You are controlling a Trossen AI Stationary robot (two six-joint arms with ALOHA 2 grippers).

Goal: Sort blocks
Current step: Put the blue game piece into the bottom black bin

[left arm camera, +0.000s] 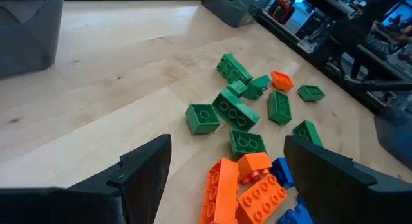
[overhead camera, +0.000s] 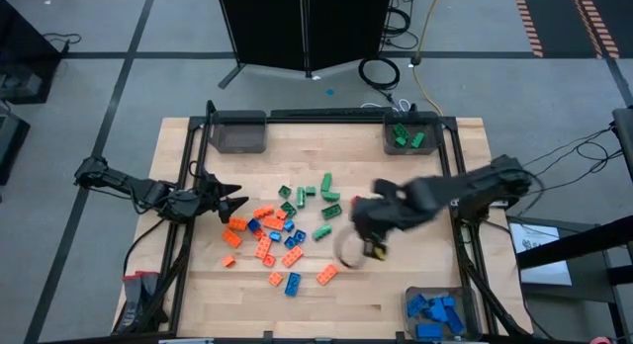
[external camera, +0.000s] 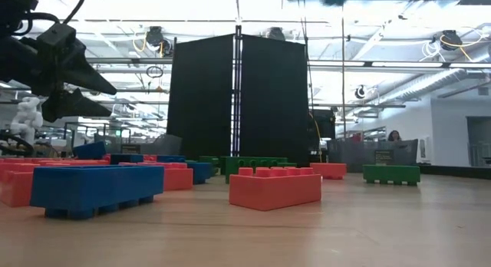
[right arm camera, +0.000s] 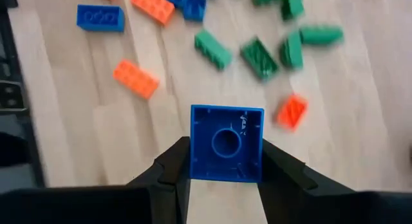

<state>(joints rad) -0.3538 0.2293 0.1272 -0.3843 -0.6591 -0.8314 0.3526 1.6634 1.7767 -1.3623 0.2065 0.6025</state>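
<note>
Bare table (overhead camera: pixel 415 275) lies open right of the scattered blocks (overhead camera: pixel 287 225); bins (overhead camera: pixel 237 134) stand only at its corners.

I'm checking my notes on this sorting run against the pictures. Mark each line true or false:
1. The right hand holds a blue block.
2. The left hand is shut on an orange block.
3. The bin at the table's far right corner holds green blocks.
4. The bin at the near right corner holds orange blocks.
1. True: the right hand grips a square blue block between its fingers, hollow underside toward the wrist camera.
2. False: the left hand is open and empty, above the pile of loose blocks.
3. True: the far right bin holds green blocks.
4. False: the near right bin holds blue blocks.
</note>
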